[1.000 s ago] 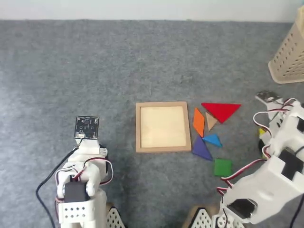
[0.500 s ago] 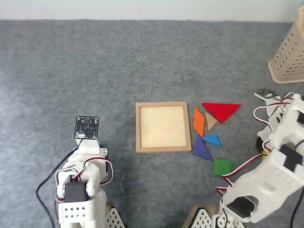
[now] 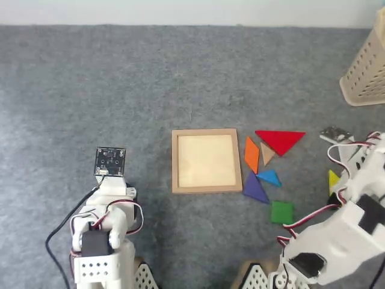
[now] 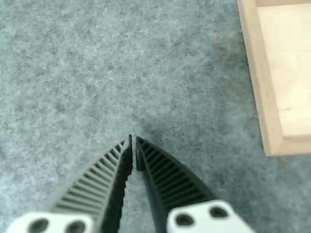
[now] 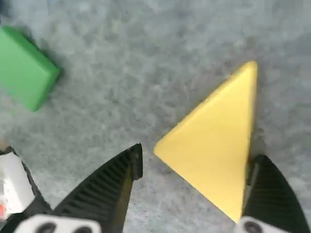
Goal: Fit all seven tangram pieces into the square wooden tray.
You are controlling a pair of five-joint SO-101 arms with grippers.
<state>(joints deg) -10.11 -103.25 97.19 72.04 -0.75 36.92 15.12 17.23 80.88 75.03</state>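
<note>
The square wooden tray (image 3: 204, 187) lies mid-table with nothing inside; its corner (image 4: 265, 97) shows in the left wrist view. To its right lie a red triangle (image 3: 280, 141), an orange parallelogram (image 3: 251, 154), a tan triangle (image 3: 266, 152), a blue triangle (image 3: 269, 177), a purple triangle (image 3: 255, 189) and a green square (image 3: 282, 212). The yellow triangle (image 3: 333, 179) lies farther right, beside the right arm (image 3: 355, 205). My right gripper (image 5: 196, 158) is open, one finger on each side of the yellow triangle (image 5: 214, 141). My left gripper (image 4: 132, 141) is shut over bare carpet, left of the tray.
A cream slatted basket (image 3: 367, 66) stands at the far right edge. The left arm (image 3: 102, 223) sits at the near left. Grey carpet covers the table, with wide free room left of and behind the tray. The green square (image 5: 25, 68) lies close to the right gripper.
The right arm has shifted a little to the right and nearer, uncovering more of the yellow triangle. The left arm and the other pieces have not moved.
</note>
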